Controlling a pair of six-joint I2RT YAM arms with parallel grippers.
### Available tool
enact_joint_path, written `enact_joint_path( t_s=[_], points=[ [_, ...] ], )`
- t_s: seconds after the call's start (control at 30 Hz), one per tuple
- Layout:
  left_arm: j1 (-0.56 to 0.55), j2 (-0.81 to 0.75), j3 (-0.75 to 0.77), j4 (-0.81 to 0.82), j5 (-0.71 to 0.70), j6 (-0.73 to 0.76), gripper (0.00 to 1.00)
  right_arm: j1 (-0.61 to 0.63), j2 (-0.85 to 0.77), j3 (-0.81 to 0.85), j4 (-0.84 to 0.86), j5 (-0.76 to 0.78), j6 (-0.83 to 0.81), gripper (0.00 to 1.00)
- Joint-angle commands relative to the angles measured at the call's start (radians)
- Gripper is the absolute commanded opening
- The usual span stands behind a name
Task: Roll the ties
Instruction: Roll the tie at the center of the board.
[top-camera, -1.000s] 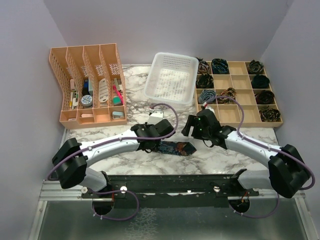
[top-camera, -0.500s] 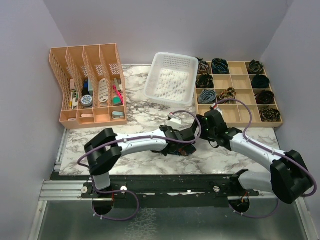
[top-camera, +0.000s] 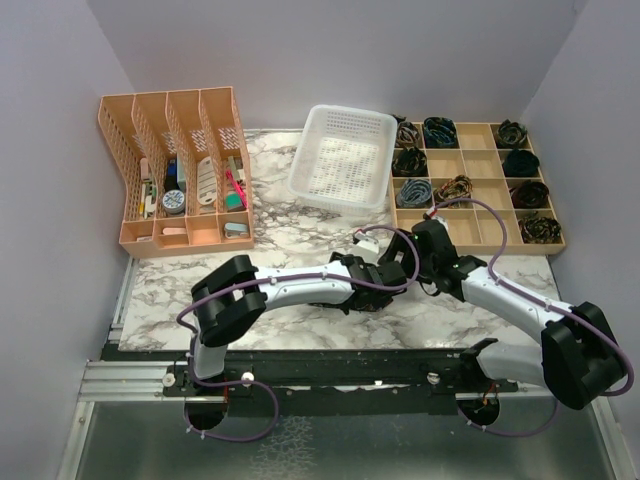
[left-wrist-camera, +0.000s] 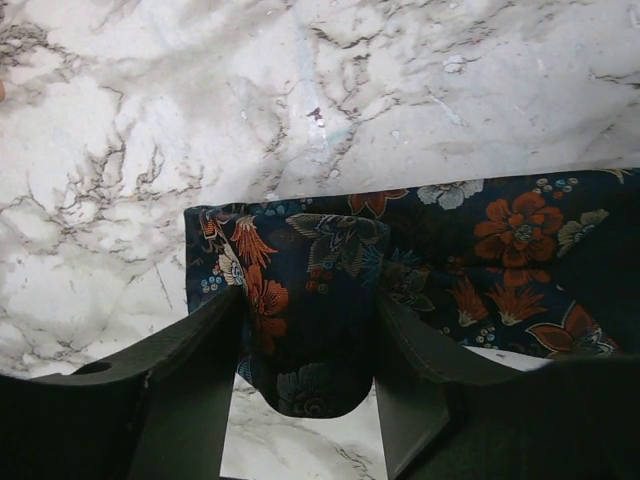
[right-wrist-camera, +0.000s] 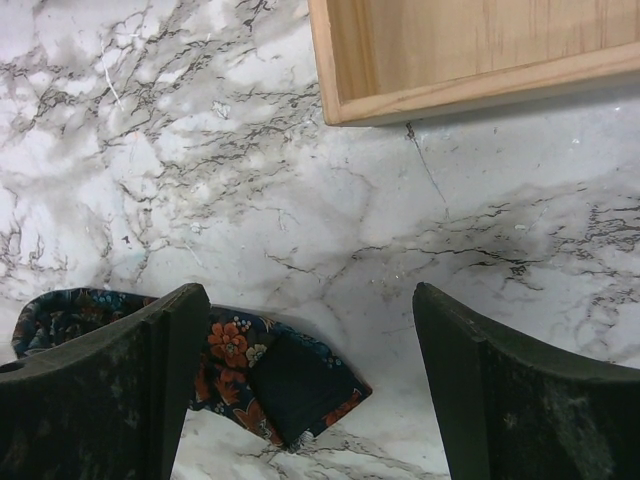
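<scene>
Tie (left-wrist-camera: 430, 240) lying flat near the middle of the worktop (top-camera: 290, 215), in front of the near left corner of the wooden tray (right-wrist-camera: 450, 50), its long axis running left to right. My left gripper (left-wrist-camera: 310, 310) sits over the folded end, and the fold fills the gap between the jaws; whether they pinch it or merely flank it, I cannot tell. My right gripper (right-wrist-camera: 307, 295), jaws spread wide and empty, hovers beside the other end. The left arm is nearer. The overhead view hides most of the tie beneath the left wrist; only the wrist views show it clearly.
</scene>
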Motion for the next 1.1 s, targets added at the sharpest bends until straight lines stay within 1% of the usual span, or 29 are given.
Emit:
enact_joint_path(
  t_s=[0.0,0.13,0.2,0.27,0.37,0.5,0.67,0.77,0.83,0.93,1.07],
  points=[
    [-0.007,-0.013,-0.020,0.106,0.093,0.026,0.57,-0.009,-0.007,-0.007,-0.021,-0.020,-0.013,0.89],
    [-0.004,-0.082,-0.079,0.242,0.175,0.064,0.68,-0.012,-0.008,-0.007,-0.024,-0.022,-0.017,0.90],
    [0.002,-0.119,-0.107,0.303,0.215,0.080,0.71,-0.013,-0.008,-0.003,-0.025,-0.028,-0.021,0.90],
    [0.015,-0.151,-0.137,0.362,0.260,0.093,0.73,-0.014,-0.006,0.004,-0.029,-0.033,-0.027,0.90],
    [0.032,-0.211,-0.182,0.424,0.275,0.089,0.73,-0.015,-0.007,0.012,-0.031,-0.054,-0.045,0.90],
    [0.045,-0.313,-0.236,0.503,0.279,0.089,0.76,-0.015,-0.002,0.023,-0.002,-0.141,-0.098,0.91],
    [0.065,-0.488,-0.360,0.616,0.292,0.086,0.85,-0.015,-0.046,0.005,0.090,-0.245,-0.200,0.91],
    [0.100,-0.579,-0.440,0.646,0.322,0.086,0.87,-0.015,-0.078,-0.010,0.164,-0.331,-0.275,0.91],
    [0.127,-0.633,-0.491,0.648,0.322,0.074,0.88,-0.015,-0.096,-0.030,0.247,-0.383,-0.310,0.91],
    [0.181,-0.717,-0.574,0.651,0.341,0.058,0.90,-0.014,-0.112,-0.060,0.332,-0.386,-0.305,0.91],
    [0.264,-0.829,-0.685,0.673,0.396,0.070,0.97,-0.014,-0.090,-0.031,0.343,-0.458,-0.328,0.89]
  ],
)
